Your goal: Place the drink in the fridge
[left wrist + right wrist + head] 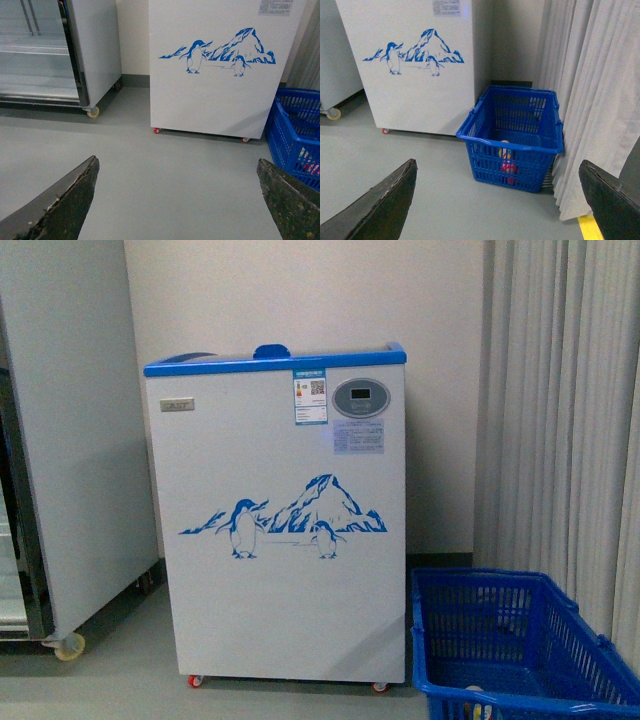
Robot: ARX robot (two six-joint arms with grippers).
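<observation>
Two grippers, both empty: the left gripper point(176, 167) and the right gripper point(497, 167) each hang with fingers point(65, 200) spread wide over the floor point(165, 150), nothing between them. That suits a start, since the pick comes first.

Dead ahead in the front view stands the fridge point(285, 570), its blue rim point(275, 364) at 12 o'clock of the penguin picture point(285, 515). From this low angle I cannot tell whether the lid is slid open.

At 4 o'clock of the fridge, just beside its corner on the floor, sits a blue basket point(510, 142). At its bottom lies a small red-and-yellow thing point(506, 160) — probably the drink, though too small to be sure. With the basket there, the carry to the fridge should be short.

A grey-white cabinet point(80, 440) stands at 9 o'clock of the fridge, a curtain point(560, 400) at 3 o'clock.
</observation>
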